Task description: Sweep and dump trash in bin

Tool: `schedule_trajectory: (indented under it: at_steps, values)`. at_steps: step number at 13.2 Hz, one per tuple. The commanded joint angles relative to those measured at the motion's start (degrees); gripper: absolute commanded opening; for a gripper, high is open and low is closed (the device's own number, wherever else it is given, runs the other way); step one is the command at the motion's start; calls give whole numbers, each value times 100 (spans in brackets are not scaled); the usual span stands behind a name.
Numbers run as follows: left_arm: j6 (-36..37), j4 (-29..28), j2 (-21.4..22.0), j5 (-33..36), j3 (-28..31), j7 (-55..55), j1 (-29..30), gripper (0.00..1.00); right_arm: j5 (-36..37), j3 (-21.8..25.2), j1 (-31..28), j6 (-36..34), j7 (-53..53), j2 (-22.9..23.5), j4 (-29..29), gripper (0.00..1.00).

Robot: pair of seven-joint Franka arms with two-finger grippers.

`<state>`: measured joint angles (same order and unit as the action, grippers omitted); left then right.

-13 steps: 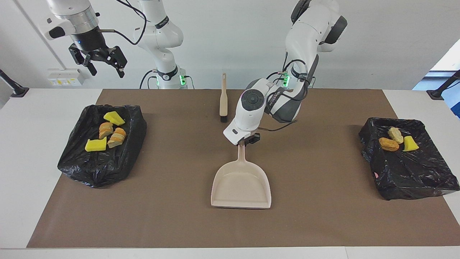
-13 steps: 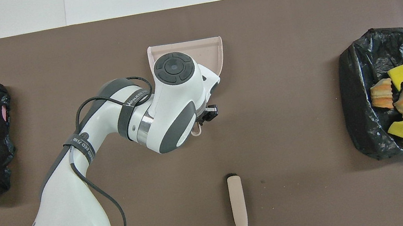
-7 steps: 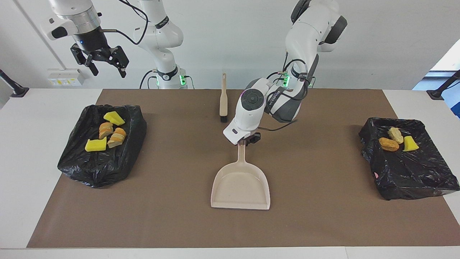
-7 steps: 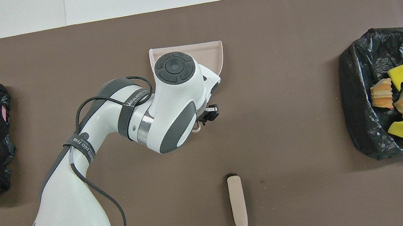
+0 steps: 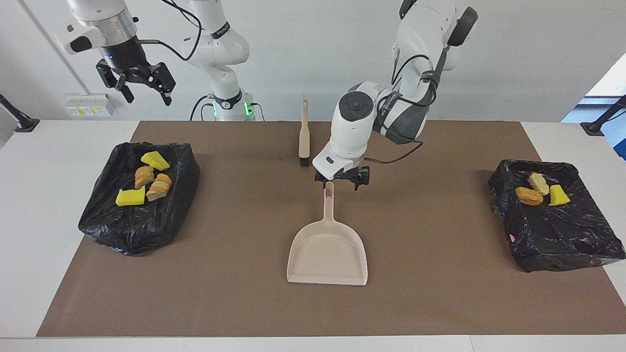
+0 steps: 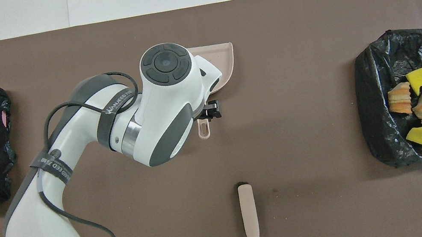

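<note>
Crinkled black bin bags (image 5: 142, 220) hold spongy, crusty trash (image 5: 146, 183).

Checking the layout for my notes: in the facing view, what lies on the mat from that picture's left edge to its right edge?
Bin with four trash pieces → brush → dustpan → bin with three trash pieces.

Both grippers open, nothing held.
Left arm reaches in over mid-table, elbow bent, wrist pointing down; left gripper (image 5: 341, 180) hangs low, fingers (image 5: 358, 182) spread, empty. Right arm is parked high over its own end of the table; right gripper (image 5: 144, 90) points down, fingers (image 5: 166, 97) apart.
</note>
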<state>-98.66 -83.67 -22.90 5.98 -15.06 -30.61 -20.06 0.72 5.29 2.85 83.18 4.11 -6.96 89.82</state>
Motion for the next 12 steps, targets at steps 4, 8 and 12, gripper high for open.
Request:
schedule_trajectory:
  at_steps: [4,8,12]
  values:
    - [329,-1263,1909,-158,1240,1476,28,100,-116,7,-39,5,-129,-42,9,100]
    - [549,-1687,2684,-307,1286,2681,773,100,-116,7,-39,5,-129,-42,9,100]
    - [838,-1153,2818,-360,1216,3429,1573,100,-107,7,-39,5,-129,-42,9,100]
